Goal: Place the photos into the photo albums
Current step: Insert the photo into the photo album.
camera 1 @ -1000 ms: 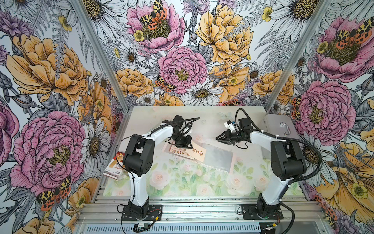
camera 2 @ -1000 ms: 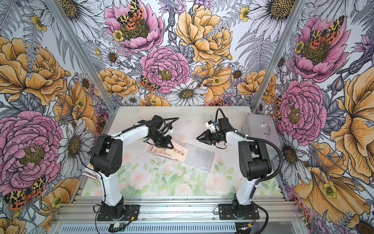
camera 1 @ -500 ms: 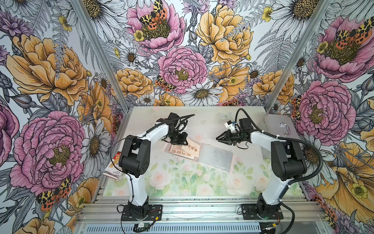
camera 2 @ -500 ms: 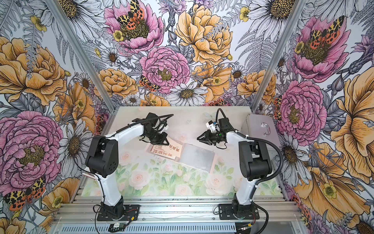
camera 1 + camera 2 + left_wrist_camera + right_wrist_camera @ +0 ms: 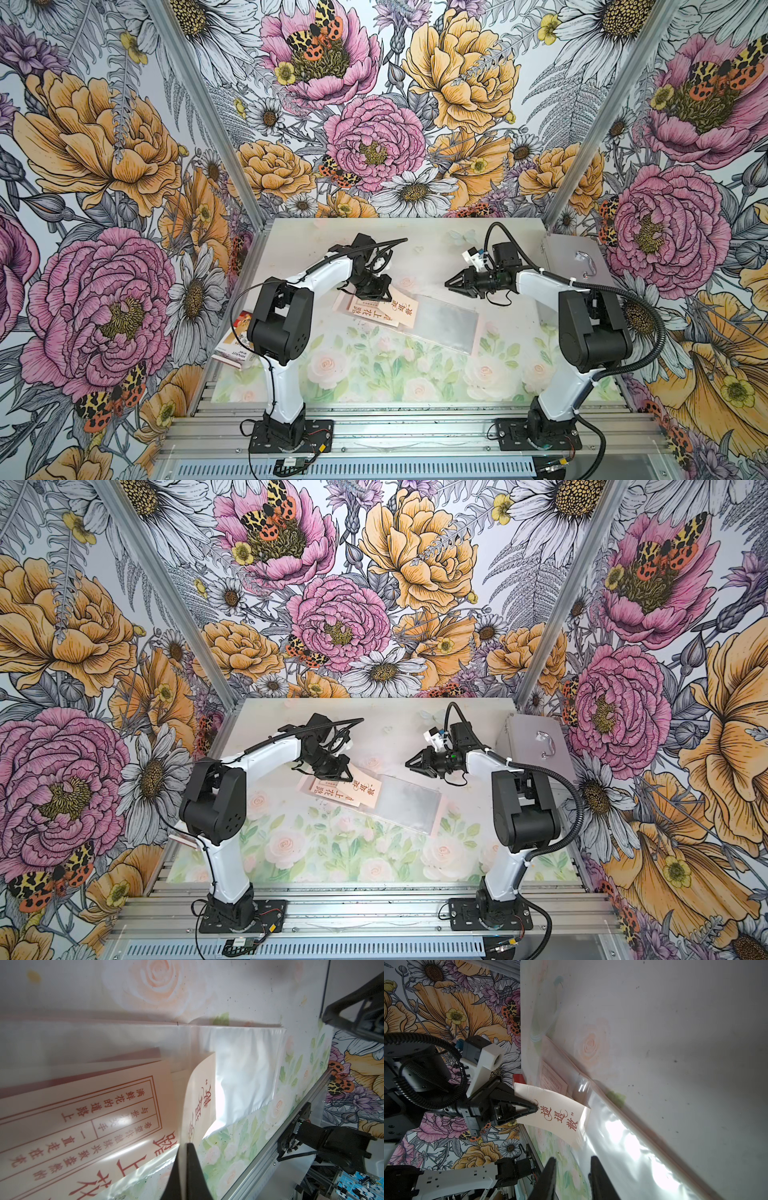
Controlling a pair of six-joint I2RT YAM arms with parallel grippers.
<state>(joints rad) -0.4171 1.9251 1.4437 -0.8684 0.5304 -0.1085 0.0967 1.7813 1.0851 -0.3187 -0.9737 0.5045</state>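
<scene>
Cream photo [image 5: 556, 1118] printed with red characters, bowed, one end gripped by the clenched left pincer [image 5: 536, 1108]. Its free end reaches the edge of a clear sleeve page of the photo album [image 5: 444, 324], which lies open on the bench [image 5: 374, 374]. A second photo [image 5: 83, 1115], with framed red text, lies flat just beside it. Right pincer [image 5: 451, 286] hangs released and empty near the album's far edge, facing the left pincer.

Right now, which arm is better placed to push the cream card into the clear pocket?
Left. The left tool pinches the cream card with red characters, whose end meets the pink album's clear plastic sleeve. The right tool hovers open, empty.
</scene>
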